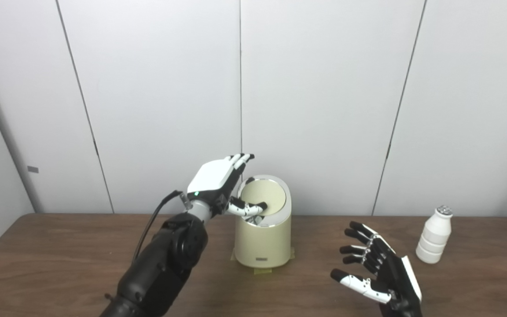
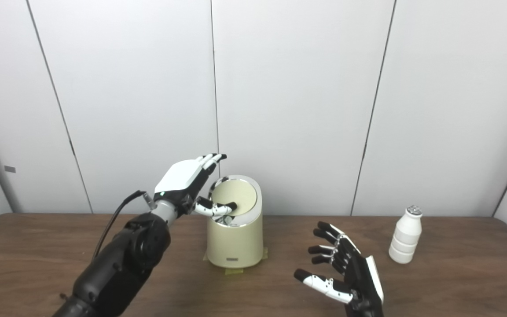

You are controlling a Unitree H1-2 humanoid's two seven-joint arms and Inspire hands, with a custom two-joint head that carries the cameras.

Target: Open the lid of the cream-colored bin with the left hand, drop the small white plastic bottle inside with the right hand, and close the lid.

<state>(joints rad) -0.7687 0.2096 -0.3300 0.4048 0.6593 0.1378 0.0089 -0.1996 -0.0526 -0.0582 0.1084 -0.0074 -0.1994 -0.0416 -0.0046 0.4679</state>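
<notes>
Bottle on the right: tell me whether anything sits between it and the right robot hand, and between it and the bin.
Nothing visible blocks either path. The partly open right robot hand and the bottle have bare table between them, as do bottle and bin.

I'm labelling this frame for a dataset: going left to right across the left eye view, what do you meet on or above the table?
Left hand → cream-colored bin → right hand → small white plastic bottle.
</notes>
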